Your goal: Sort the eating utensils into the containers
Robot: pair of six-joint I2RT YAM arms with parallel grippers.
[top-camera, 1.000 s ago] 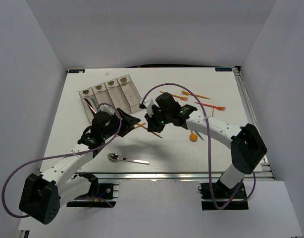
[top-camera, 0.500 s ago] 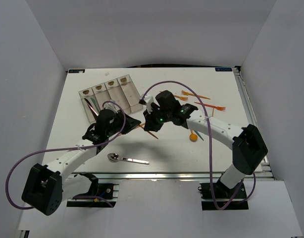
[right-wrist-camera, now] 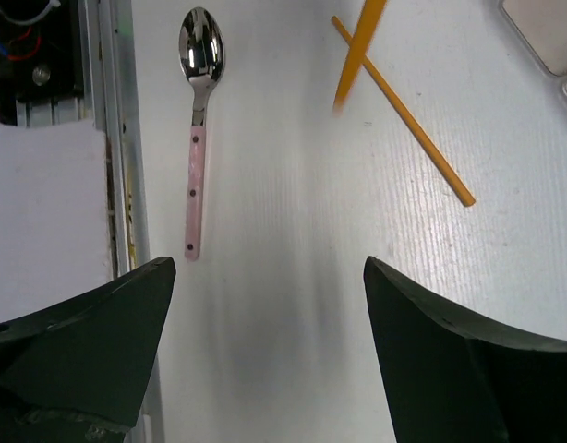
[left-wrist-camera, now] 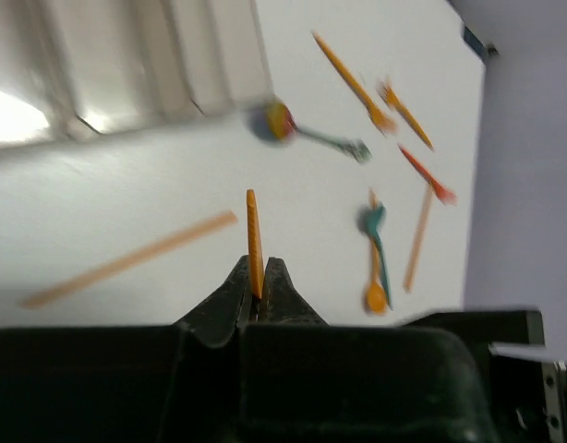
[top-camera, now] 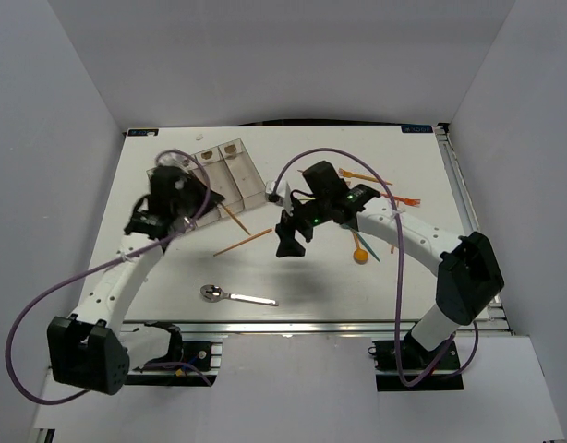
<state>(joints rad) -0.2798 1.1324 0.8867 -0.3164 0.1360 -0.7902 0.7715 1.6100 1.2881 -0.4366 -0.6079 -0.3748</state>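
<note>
**Containers** (top-camera: 235, 171): you have four clear narrow bins joined in a row at the far left of the table (top-camera: 404, 286). The left arm covers the two leftmost bins in the top view.

**Left gripper** (left-wrist-camera: 256, 281): it hovers at the bins' near end. Its jaws are pinched tight on an orange stick (left-wrist-camera: 254, 231), gripped at one end, with the rest jutting out over the table just beside the bins.

**Second orange stick** (top-camera: 243, 242): it lies flat on the table, near the bins and apart from both grippers.

**Right gripper** (top-camera: 287, 245): it sits mid-table and holds nothing. Your wrist view shows its fingers (right-wrist-camera: 90, 332) spread wide above bare surface.

**Spoon** (top-camera: 237, 297): it has a metal bowl and a pink handle, and lies near the front edge.

**Orange forks** (top-camera: 362, 174): these are scattered at the far right. An orange-bowled spoon (top-camera: 359, 255) lies nearer, beside the right arm.
</note>
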